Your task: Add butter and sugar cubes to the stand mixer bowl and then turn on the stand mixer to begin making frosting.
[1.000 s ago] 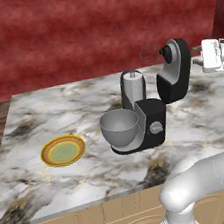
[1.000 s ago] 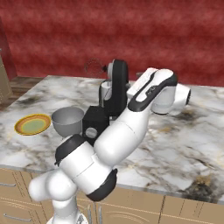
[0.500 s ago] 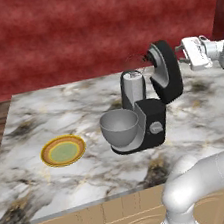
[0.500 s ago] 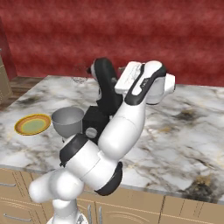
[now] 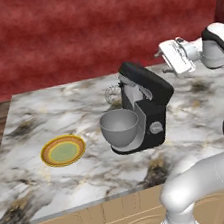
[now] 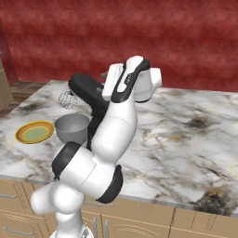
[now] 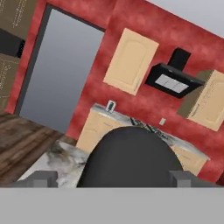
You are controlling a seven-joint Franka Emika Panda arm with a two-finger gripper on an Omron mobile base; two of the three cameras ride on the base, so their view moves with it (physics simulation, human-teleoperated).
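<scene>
Looking from the right base view, I find my own arm covering most of the stand mixer (image 6: pixel 86 95); its whisk (image 6: pixel 68 100) hangs above the stand mixer bowl (image 6: pixel 72 128). My end effector (image 7: pixel 113 177) sits behind the black head, fingers (image 7: pixel 43 178) spread wide, empty. I see no butter or sugar on the green plate (image 5: pixel 63 151). The marble tabletop (image 5: pixel 199 107) meets a red wall (image 5: pixel 73 33).

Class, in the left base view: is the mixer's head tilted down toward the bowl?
No, the stand mixer head is still tilted up above the stand mixer bowl.
</scene>
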